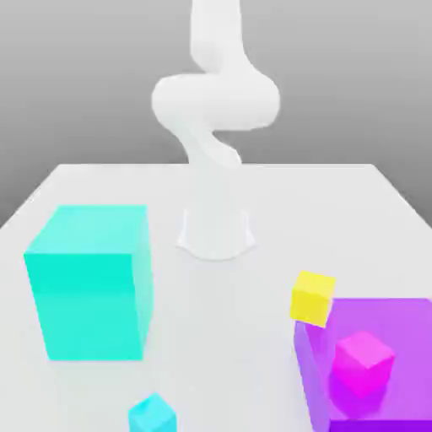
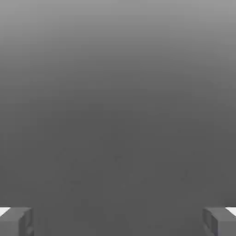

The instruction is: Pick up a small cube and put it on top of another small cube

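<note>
White arm (image 1: 215, 93) upright at the table's (image 1: 278, 211) far side, nothing gripped.
Fingers (image 2: 16, 221) spread wide in the hand view, facing blank grey. Exterior view has the targets: yellow cube (image 1: 312, 297) beside the purple block (image 1: 396, 325), pink cube (image 1: 363, 361) on it, small cyan cube (image 1: 152, 415) near the big cyan block (image 1: 89, 283).

Soft, even light fills the exterior view, with no hard glare on the pale matte tabletop (image 1: 101, 194). The large cyan cube (image 1: 89, 283) is brightest on its top face and slightly darker on the side, so light falls from above; shadows at its base are faint. The solid purple block (image 1: 371, 337) is tinted by the small magenta cube (image 1: 363, 363). The white arm's base nearly bleaches out against the pale tabletop. Edges look soft throughout. Ahead of the dark grey two-finger claw (image 2: 118, 221), the backdrop grades from lighter to dimmer grey.
</note>
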Robot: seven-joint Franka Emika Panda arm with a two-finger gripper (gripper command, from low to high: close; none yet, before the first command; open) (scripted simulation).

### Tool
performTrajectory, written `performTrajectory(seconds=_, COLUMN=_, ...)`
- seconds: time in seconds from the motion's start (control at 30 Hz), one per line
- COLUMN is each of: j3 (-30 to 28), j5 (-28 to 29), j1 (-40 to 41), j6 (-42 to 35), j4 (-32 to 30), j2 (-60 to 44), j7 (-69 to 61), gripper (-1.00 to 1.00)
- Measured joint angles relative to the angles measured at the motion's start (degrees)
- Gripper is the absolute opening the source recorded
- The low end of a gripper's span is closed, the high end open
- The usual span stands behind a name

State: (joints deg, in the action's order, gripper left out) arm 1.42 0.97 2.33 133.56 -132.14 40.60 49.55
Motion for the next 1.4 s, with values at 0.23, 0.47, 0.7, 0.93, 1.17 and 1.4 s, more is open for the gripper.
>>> performTrajectory(seconds=0.23, j3=3.3, j5=3.3, j1=5.8, j6=5.0, j4=-1.0, j2=-14.9, j7=11.0, gripper=0.00)
performTrajectory(seconds=0.47, j3=4.7, j5=6.6, j1=9.7, j6=9.9, j4=-2.0, j2=-29.5, j7=21.7, gripper=0.00)
performTrajectory(seconds=0.7, j3=3.9, j5=7.5, j1=11.8, j6=15.0, j4=-3.1, j2=-43.9, j7=30.7, gripper=0.00)
performTrajectory(seconds=0.93, j3=3.6, j5=3.4, j1=12.7, j6=20.6, j4=-4.1, j2=-57.8, j7=35.9, gripper=0.00)
performTrajectory(seconds=1.17, j3=2.2, j5=4.1, j1=11.7, j6=27.9, j4=-2.3, j2=-67.7, j7=37.2, gripper=-1.00)
performTrajectory(seconds=1.4, j3=2.7, j5=3.6, j1=12.1, j6=25.7, j4=-3.0, j2=-64.7, j7=36.9, gripper=-1.00)
